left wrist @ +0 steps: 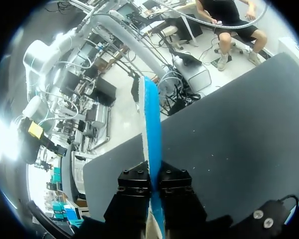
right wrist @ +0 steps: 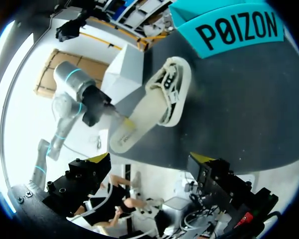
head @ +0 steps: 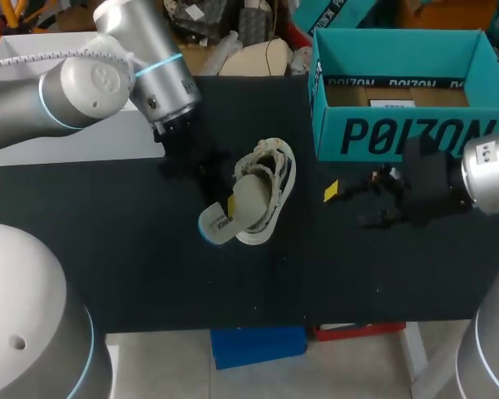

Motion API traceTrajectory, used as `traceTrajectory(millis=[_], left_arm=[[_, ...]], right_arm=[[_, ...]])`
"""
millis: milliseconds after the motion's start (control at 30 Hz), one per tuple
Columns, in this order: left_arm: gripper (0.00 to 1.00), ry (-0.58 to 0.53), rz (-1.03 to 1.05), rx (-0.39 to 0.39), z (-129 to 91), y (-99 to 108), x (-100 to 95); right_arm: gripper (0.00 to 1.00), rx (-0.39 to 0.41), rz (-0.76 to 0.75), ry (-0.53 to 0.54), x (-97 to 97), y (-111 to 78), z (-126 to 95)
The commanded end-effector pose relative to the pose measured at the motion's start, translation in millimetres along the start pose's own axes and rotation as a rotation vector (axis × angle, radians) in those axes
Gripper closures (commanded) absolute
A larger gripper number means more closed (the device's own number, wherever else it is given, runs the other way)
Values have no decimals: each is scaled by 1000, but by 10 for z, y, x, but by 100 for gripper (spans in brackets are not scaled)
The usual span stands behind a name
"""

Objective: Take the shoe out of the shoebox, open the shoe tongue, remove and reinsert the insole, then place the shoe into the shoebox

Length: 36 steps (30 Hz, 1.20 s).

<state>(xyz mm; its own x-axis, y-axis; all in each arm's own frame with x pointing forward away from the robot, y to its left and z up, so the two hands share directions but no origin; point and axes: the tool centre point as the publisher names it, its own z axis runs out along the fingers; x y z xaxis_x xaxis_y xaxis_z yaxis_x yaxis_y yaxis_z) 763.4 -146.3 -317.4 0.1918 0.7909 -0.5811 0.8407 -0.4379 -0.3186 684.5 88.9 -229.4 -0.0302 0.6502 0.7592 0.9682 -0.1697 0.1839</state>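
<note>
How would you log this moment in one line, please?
left gripper: shut on insole | insole: partly out of shoe | right gripper: open

Place: we take this for a robotics lab.
Signs: our left arm (head: pixel 75 87) and right arm (head: pixel 491 170), grey with blue rings, over a black table (head: pixel 133 249).

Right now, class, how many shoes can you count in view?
1. The shoe lies on the table, apart from the teal shoebox, its insole pinched by the left gripper. None shows inside the shoebox, though its front wall hides some floor.
</note>
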Motion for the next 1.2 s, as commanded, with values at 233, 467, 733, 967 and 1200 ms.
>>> traceTrajectory(millis=[233, 467, 733, 967, 1200], left_arm=[[100, -28, -75, 10, 60, -80, 30], [100, -44, -93, 8, 154, -6, 57], [100, -104, -68, -24, 240, 124, 62], [100, -160, -98, -40, 301, 236, 109], [100, -216, -83, -109, 248, 405, 99]], right_arm=[[0, 0, 0, -2, 6, -4, 0], [0, 0, 0, -2, 6, -4, 0], [0, 0, 0, -2, 6, -4, 0], [0, 0, 0, -2, 6, -4, 0], [0, 0, 0, -2, 6, -4, 0]])
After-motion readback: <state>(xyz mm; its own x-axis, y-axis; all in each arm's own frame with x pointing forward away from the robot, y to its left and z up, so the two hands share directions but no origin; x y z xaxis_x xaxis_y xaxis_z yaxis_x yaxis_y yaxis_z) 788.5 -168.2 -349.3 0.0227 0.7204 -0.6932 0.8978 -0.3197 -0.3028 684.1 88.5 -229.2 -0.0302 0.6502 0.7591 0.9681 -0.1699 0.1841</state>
